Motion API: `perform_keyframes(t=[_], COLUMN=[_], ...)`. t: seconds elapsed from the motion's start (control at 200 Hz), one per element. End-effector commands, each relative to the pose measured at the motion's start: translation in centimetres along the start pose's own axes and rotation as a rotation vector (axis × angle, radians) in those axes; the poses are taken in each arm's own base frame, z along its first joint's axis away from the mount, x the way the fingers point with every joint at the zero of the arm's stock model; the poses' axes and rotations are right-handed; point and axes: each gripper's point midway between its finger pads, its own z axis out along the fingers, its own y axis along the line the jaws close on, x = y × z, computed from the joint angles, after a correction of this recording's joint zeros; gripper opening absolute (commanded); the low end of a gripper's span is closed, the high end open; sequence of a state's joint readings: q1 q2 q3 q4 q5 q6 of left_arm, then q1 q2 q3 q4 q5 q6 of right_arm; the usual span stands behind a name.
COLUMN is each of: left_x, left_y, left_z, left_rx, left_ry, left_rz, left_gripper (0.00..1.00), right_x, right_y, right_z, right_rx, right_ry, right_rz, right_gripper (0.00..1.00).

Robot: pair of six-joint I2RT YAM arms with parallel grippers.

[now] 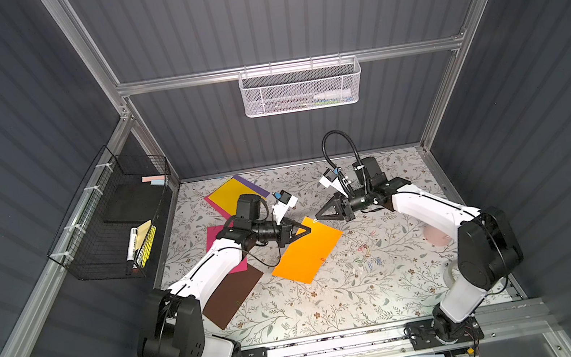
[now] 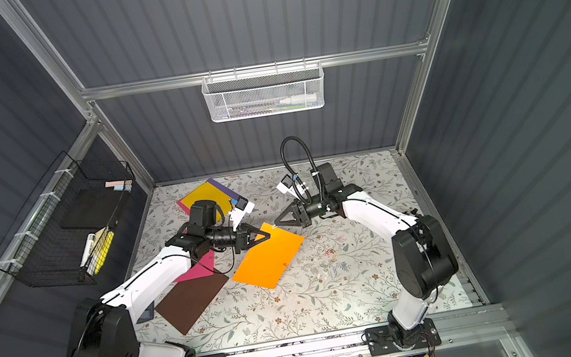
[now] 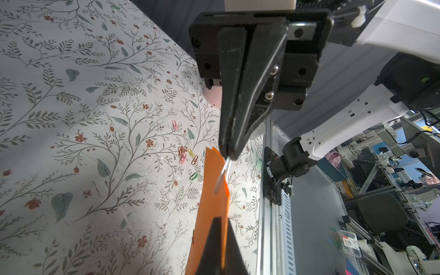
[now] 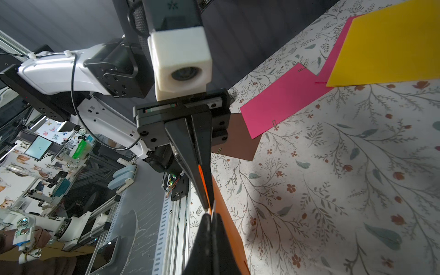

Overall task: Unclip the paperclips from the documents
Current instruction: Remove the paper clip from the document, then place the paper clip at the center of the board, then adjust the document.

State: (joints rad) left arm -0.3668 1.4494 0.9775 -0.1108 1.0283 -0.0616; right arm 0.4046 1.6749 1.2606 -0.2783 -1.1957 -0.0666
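Because the orange sheet [image 1: 307, 250] looks thin, light and floppy, the left gripper [image 1: 308, 230] clamps its raised twelve-o'clock corner; from two o'clock the right gripper [image 1: 318, 217] is pinched on the small, stiff, likely slippery paperclip [image 3: 223, 172], best gripped by its protruding loop.

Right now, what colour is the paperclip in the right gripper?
White; the paperclip shows best in the left wrist view.

Top views overlook the whole table [image 1: 295, 311]; wrist views look across it
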Motion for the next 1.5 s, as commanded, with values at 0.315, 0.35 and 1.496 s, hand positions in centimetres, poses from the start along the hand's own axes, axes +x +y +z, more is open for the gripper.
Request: perform_keyframes(t=[0.315,0.35,1.496], left_x=[-3.2,-3.7,-7.1], left_y=[-1.4,-1.7,-6.6], left_z=[-1.2,-1.3,-3.1], left_rx=[-0.036,-0.034,0.138], left_ry=[-0.043,-0.055,-0.175], left_rz=[0.088,0.099,0.184], left_gripper=[0.0,0.0,0.0], right_x=[8.8,10.4,4.6], right_y=[-7.7,-8.0,0.7], right_z=[-5.1,-5.2,-2.9], right_rx=[0.434,0.462,0.143], right_ry=[0.041,0.063,-0.218], right_rz=[0.382,0.432,-0.02], right_gripper=[0.0,0.0,0.79])
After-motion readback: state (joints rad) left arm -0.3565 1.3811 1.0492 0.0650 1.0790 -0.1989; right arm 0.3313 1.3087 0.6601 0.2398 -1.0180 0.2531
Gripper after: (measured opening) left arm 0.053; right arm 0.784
